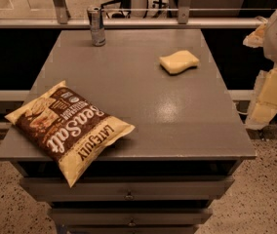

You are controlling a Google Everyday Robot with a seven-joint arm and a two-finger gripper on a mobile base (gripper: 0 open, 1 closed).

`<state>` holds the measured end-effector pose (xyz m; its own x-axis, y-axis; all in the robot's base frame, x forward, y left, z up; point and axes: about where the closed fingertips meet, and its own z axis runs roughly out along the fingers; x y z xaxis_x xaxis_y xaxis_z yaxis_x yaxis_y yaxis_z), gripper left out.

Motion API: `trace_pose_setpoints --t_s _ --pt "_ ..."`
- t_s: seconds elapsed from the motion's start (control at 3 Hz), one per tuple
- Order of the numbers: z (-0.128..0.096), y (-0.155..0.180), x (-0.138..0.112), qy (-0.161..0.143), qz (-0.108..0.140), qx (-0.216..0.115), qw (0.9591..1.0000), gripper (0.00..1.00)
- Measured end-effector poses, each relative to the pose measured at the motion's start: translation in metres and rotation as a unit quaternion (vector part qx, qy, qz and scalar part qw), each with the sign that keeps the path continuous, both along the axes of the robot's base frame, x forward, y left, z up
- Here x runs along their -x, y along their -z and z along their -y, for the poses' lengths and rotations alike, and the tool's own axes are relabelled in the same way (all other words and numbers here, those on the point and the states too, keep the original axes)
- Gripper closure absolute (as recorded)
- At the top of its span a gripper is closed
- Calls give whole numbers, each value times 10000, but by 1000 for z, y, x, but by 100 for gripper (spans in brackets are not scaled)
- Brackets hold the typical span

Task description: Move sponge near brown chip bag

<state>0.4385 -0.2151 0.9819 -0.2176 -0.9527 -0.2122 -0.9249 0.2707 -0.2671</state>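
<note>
Toward the far right of the table: the sponge (179, 62) lies flat on the grey top, alone, with nothing touching it.
Sponge look: pale yellow, soft-looking block, plain and unmarked, with wavy rounded edges and a slightly pinched middle; its long side runs roughly left to right.
Chip bag (68, 128): large, crinkly, brown and cream-yellow, printed "Sea Salt" and "Late July"; it lies at an angle on the near left corner, its lower end hanging over the front edge.
Sponge to bag: well apart, on opposite corners of the top.
Can (97, 26): slim metal, upright near the far edge, left of the sponge.
Table (143, 106): grey top with drawers (128, 195) below the front.
Gripper (267, 101): in the air off the table's right side, apart from the sponge; it is open.
</note>
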Motion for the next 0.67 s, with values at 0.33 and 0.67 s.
trace_pose_setpoints --t_s 0.33,0.67 --pt "0 0 0 0 1 0 10000 0" --pt "1 5 -25 -41 207 43 9998 0"
